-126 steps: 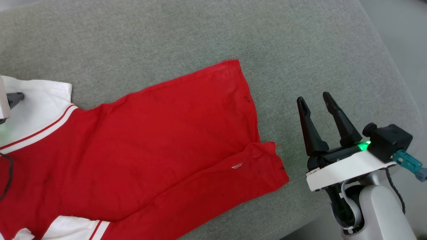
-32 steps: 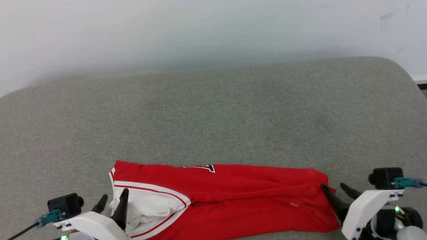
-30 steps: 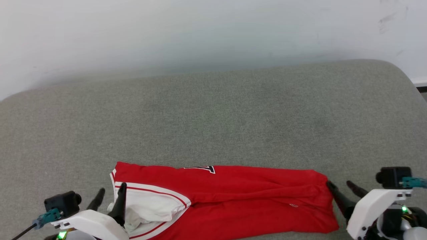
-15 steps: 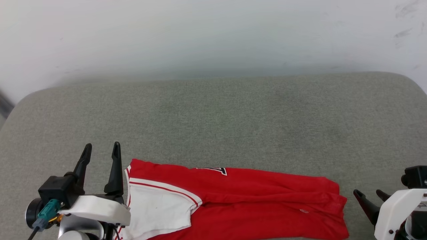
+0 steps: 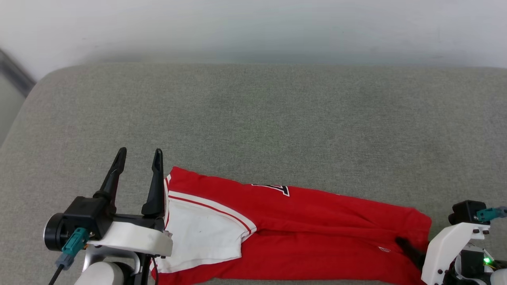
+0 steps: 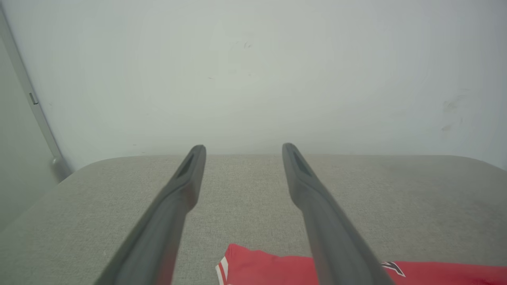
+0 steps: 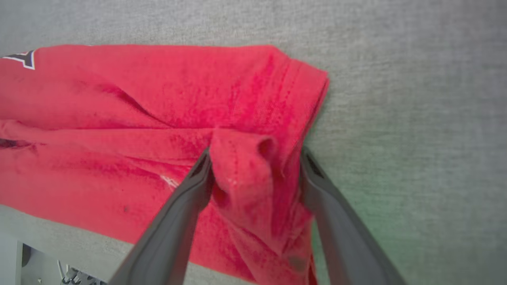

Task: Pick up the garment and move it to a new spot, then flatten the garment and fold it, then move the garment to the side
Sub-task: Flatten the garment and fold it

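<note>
The right gripper [image 7: 255, 158] has its two long dark fingers [image 7: 186, 198] spread wide on either side of a raised pucker of cloth. The pucker touches both fingers, but they do not pinch it shut. It belongs to the hem end of the garment [image 7: 119, 118], a red jersey T-shirt with a white short sleeve, red-white striped trim and a black, white-outlined print, folded into one long band.

The left gripper [image 5: 139, 152] stands just beside the garment's white-sleeved end. Its jaws are wide apart with nothing between them, and its fingers are raised and point past the garment toward the wall.

The garment lies on a grey woven upholstered cushion [image 5: 253, 118], close along the cushion's near edge. Beyond the garment the cushion runs broad and open up to a pale wall [image 5: 253, 23], which closes off that side. Past the sleeved end the cushion rounds off at a corner, and a grey strip [image 5: 12, 67] runs down the wall there.

Counted: one garment, one white sleeve showing, one scrap of print, two grippers, four fingers. The left arm's white wrist housing [image 5: 130, 239] crowds the sleeved end, and the right arm's wrist housing [image 5: 443, 245] overhangs the hem.
</note>
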Motion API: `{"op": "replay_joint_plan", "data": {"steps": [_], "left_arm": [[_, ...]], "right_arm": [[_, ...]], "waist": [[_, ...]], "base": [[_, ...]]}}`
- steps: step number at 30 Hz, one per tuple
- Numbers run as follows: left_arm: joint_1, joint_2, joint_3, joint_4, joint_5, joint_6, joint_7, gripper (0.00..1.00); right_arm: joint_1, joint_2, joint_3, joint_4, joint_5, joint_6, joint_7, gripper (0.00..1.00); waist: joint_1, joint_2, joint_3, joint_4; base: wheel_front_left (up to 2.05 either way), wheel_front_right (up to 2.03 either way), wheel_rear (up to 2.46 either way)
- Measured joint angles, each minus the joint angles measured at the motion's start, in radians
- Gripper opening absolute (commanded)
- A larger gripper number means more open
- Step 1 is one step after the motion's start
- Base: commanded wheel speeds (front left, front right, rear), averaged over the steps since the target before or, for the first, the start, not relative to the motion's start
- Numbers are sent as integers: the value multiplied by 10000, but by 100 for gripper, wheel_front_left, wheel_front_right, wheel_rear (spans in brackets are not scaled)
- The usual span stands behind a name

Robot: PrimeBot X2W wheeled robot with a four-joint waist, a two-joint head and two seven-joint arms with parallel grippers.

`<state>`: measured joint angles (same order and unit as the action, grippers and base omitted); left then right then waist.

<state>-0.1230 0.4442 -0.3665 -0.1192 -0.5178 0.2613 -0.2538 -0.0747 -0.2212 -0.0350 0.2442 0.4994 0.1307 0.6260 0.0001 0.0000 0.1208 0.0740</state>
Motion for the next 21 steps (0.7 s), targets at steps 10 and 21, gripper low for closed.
{"op": "replay_joint_plan", "data": {"steps": [10,21], "left_arm": [[-126,-184,-33,21,42,35,-17,100],[126,-25,-94,180,119,186,119,100]], "right_arm": [[-500,-249,639,654,660,-12,311,0],[-608,-711,535,430,798,4,174,0]], "waist": [[0,0,193,209],[0,0,-377,-59]], "base": [[0,0,0],[0,0,0]]}}
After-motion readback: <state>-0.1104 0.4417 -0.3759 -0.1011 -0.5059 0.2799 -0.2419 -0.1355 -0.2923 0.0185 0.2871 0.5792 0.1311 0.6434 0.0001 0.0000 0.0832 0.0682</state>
